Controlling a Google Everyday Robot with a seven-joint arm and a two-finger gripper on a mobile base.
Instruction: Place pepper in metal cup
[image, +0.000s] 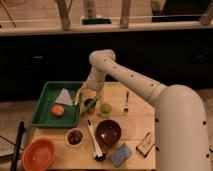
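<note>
The pepper (91, 104) is a small dark green piece lying across the top of the metal cup just right of the green tray's edge. My gripper (85, 97) hangs straight down over it, right at the pepper, with the arm coming in from the right. The metal cup (75, 136) is the small dark cup under the pepper. A small round silvery cup with a dark reddish inside stands nearer the front of the table, below and a little left of the gripper, and holds no pepper.
A green tray (44, 107) on the left holds an orange ball (58, 111) and a pale wedge (64, 96). A light green cup (104, 110), maroon bowl (108, 132), black utensil (94, 142), fork (127, 102), blue sponge (120, 154), small box (145, 144) and orange bowl (39, 154) are also there.
</note>
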